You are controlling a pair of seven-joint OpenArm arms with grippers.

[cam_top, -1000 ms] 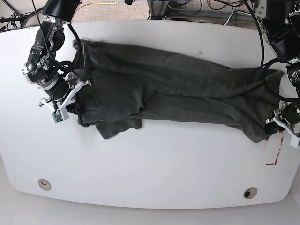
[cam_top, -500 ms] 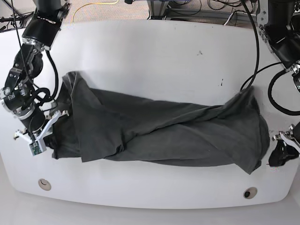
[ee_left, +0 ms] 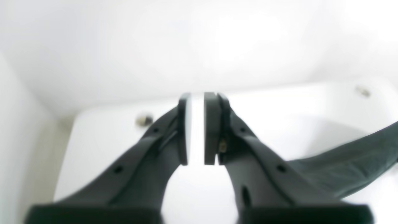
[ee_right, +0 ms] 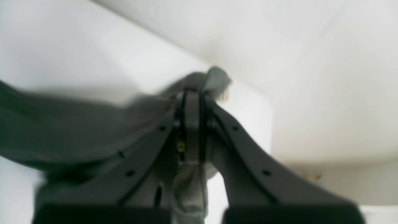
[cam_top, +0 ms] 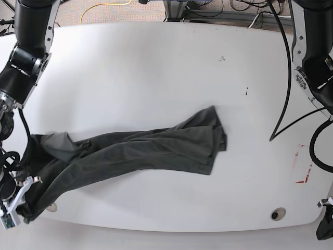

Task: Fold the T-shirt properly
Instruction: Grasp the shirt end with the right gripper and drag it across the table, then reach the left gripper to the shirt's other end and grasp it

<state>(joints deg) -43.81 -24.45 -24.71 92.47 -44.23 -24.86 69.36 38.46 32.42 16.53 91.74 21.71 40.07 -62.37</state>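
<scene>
Across the wide white surface (cam_top: 156, 62) a soft, limp dark charcoal-grey T-shirt (cam_top: 140, 153) trails. The right hand (ee_right: 192, 124) pinches its edge; the left hand (ee_left: 196, 127), slightly parted, holds nothing. A hem corner looks best to grasp.

Cut off at base view's five o'clock corner: left tool (cam_top: 327, 235). Smeared by blur in right wrist view: T-shirt (ee_right: 77, 130). Hidden under cloth: bench (cam_top: 156, 73) edge at eight o'clock.
</scene>
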